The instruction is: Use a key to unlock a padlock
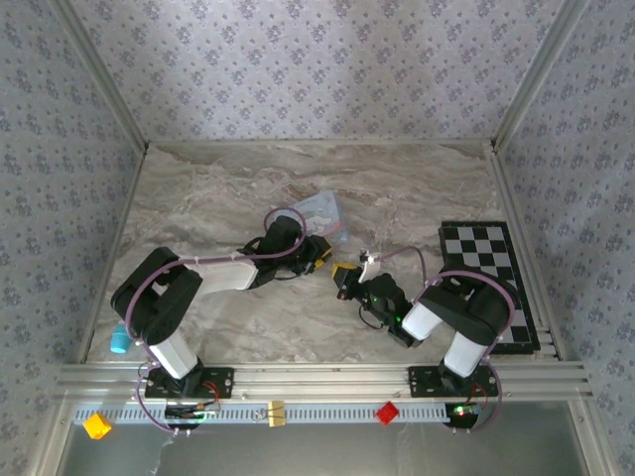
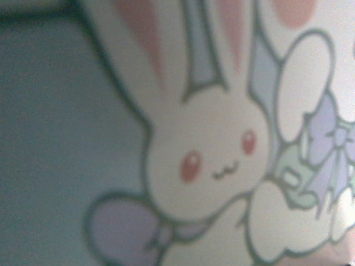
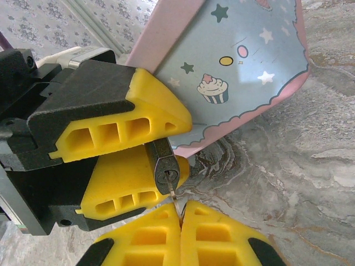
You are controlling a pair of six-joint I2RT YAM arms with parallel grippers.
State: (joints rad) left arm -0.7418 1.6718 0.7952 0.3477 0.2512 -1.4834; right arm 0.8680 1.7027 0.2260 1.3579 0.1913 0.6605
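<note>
The padlock (image 3: pixel 166 169) is a small dark block with its keyhole facing the right wrist camera. It sits clamped between the yellow fingers (image 3: pixel 122 124) of my left gripper (image 3: pixel 177 145). A thin metal key (image 3: pixel 175 198) is pinched in my right gripper (image 3: pixel 181 213), which is shut on it, and the blade tip sits in the keyhole. Seen from above, the left gripper (image 1: pixel 322 253) and right gripper (image 1: pixel 344 280) meet nose to nose at the middle of the table. The light-blue cartoon tin (image 3: pixel 238 66) lies just behind them.
The tin's blurred bunny picture (image 2: pixel 211 155) sits very close to the left wrist camera. A checkered board (image 1: pixel 488 283) lies at the right edge of the marble table (image 1: pixel 218 198). A small blue object (image 1: pixel 120 340) sits at the near left. Patterned walls close in three sides.
</note>
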